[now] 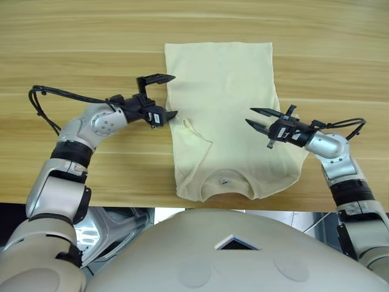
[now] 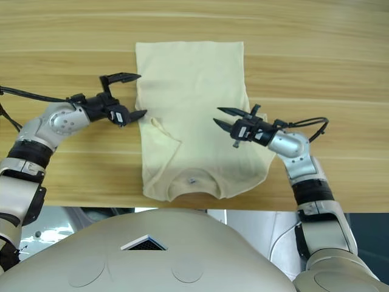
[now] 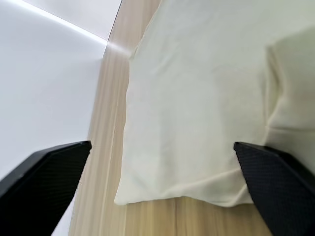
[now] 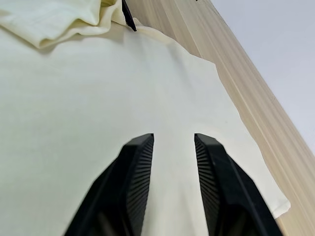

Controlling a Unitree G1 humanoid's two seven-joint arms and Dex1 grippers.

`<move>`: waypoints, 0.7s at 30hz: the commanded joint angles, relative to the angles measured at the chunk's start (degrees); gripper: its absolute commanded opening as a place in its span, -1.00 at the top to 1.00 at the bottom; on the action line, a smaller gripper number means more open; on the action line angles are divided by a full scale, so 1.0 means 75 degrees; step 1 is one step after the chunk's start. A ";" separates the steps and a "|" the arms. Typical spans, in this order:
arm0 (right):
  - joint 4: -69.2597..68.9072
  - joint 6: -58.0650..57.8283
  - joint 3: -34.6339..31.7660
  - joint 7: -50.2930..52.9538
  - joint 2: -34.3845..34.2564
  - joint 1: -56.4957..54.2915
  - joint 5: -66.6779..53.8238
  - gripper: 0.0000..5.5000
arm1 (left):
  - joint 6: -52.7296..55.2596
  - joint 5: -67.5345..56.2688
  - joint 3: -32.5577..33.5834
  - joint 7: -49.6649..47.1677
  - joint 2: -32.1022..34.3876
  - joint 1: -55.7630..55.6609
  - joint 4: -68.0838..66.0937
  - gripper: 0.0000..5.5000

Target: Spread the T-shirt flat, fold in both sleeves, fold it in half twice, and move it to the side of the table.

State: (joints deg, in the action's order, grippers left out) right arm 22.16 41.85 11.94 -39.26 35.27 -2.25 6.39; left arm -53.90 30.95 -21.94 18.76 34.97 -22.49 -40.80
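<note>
T-shirt (image 1: pixel 228 103) lies on the bench (image 1: pixel 73 48), one sleeve folded in. The left pincer (image 1: pixel 174 95) is open at its edge. The right pincer (image 1: pixel 249 116) is open above it.

Table (image 1: pixel 73 36): light wood-grain top, grain running side to side, darker seam lines between boards. Surface matte and even. Near edge crosses lower part of both eye views. Below that edge: dark strip (image 1: pixel 12 210) at left, pale grey patch (image 1: pixel 292 218) at right, kind cannot tell. Past table edge in wrist views: plain white surface (image 3: pixel 44 73), bright line (image 3: pixel 64 22) crossing it.
</note>
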 commanded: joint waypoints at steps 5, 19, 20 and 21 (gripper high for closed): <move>0.0055 0.0017 0.0005 0.0026 0.0024 -0.0132 0.0053 0.44 | -0.0373 -0.1282 0.0447 -0.0031 -0.0209 -0.0049 0.0104 -0.96; -0.0366 -0.0100 -0.1722 0.0622 0.1058 0.0427 -0.0436 -0.02 | -0.0554 -0.3767 0.0840 0.1579 -0.0015 0.0604 0.0996 -0.96; -0.0326 -0.0047 -0.1961 0.0681 0.1367 0.0736 -0.0288 -0.02 | -0.0553 -0.3732 0.0893 0.1580 0.0005 0.0633 0.0983 -0.96; -0.0230 0.0016 -0.2136 0.0706 0.1619 0.0983 -0.0202 -0.02 | -0.0541 -0.3680 0.0947 0.1557 0.0018 0.0686 0.1000 -0.96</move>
State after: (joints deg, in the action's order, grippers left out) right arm 19.56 41.62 -1.32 -34.55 43.48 1.43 3.07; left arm -58.31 2.59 -16.20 29.98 34.02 -17.93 -33.86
